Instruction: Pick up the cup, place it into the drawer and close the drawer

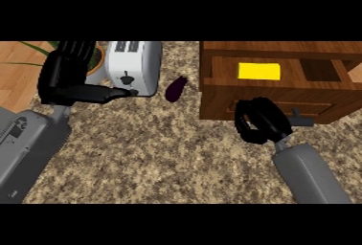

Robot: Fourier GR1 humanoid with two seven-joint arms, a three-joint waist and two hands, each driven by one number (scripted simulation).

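Cup (259, 71): showed as a yellow oblong, lying inside the open drawer (219, 103), in its left compartment, apart from both hands.
Drawer: wooden, at the counter's (163, 158) far right corner, pulled open, with a darker compartment to the right of the cup.
Right hand (260, 125): at the drawer's front face, fingers curled in with nothing seen inside them; a small grey handle (302, 118) stuck out just beside it on the right.
Left hand (63, 81): resting near the counter's far left edge, fingers straight and pointing up, thumb stretched toward the toaster (136, 64); it held nothing.
Toaster: white, upright at the counter's far edge, left of the drawer.
Aubergine (175, 89): dark purple, lying on the counter between toaster and drawer, touching neither.
Plant (42, 48): green leaves at the far left corner, partly behind the left hand.
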